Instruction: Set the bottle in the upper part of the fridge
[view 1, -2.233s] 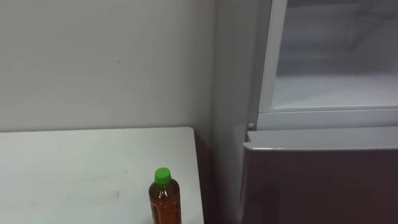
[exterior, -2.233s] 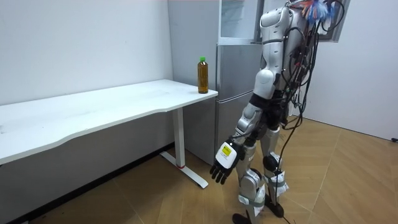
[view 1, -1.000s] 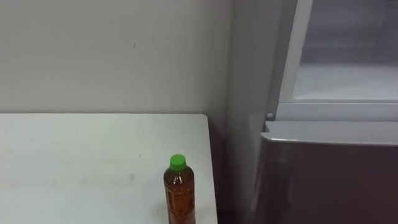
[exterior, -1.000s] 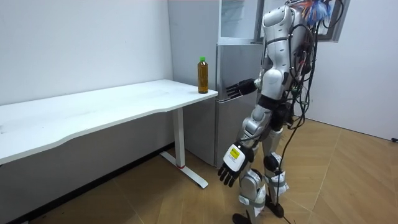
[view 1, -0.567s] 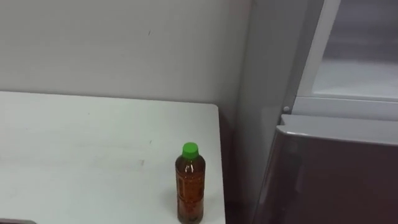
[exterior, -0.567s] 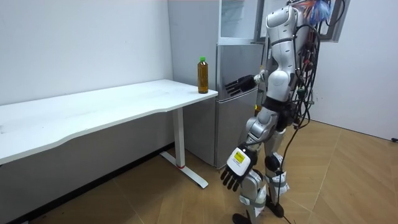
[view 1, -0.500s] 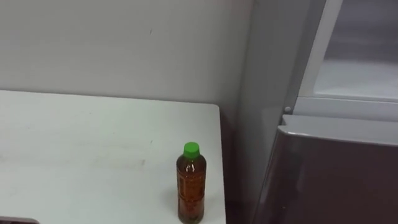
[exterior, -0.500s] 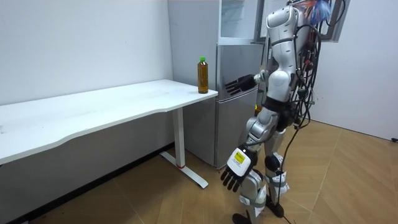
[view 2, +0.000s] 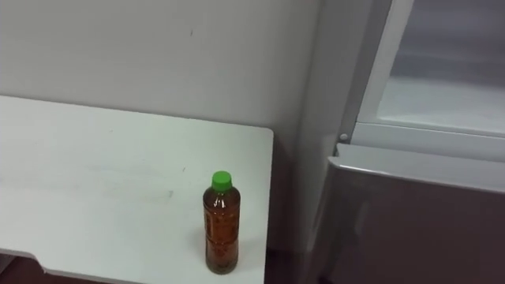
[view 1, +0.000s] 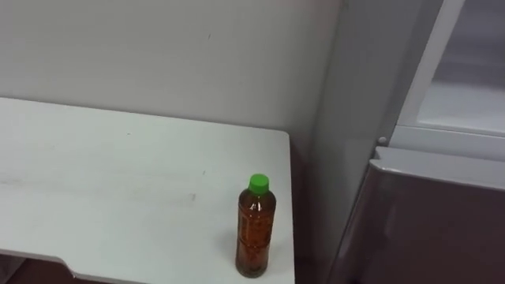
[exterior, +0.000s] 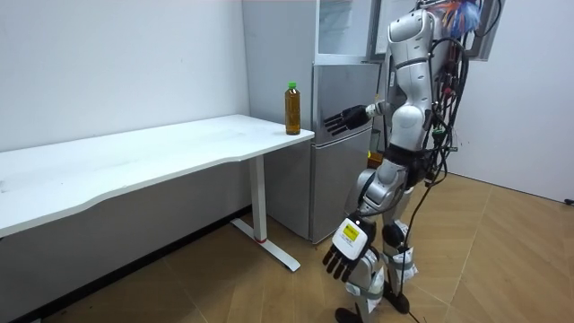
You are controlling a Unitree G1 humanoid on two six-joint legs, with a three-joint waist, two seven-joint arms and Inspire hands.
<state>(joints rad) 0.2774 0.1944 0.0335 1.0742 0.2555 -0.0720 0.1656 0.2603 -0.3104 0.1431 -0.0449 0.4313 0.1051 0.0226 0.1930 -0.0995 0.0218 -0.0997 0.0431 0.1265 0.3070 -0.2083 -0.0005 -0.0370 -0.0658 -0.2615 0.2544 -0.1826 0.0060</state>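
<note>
A clear bottle [view 1: 256, 229] of brown drink with a green cap stands upright near the right corner of the white table [view 1: 118, 181], close to the fridge. In the room view the bottle [exterior: 292, 109] stands at the table's end nearest the fridge. My right hand [exterior: 345, 118] is raised to chest height, open, fingers stretched toward the bottle and still apart from it. My left hand [exterior: 345, 251] hangs low beside my leg, fingers relaxed. The fridge's upper compartment [view 2: 442, 95] stands open with a bare white shelf inside.
The fridge's lower door [view 1: 426, 229] is closed and dark. A narrow gap separates the table edge from the fridge side [view 1: 347, 126]. A white wall runs behind the table. I stand on wood floor [exterior: 502, 260] in front of the fridge.
My right hand has risen from beside my body to chest height, toward the bottle. The head view has shifted, so the whole bottle now shows. The bottle itself has not moved.
</note>
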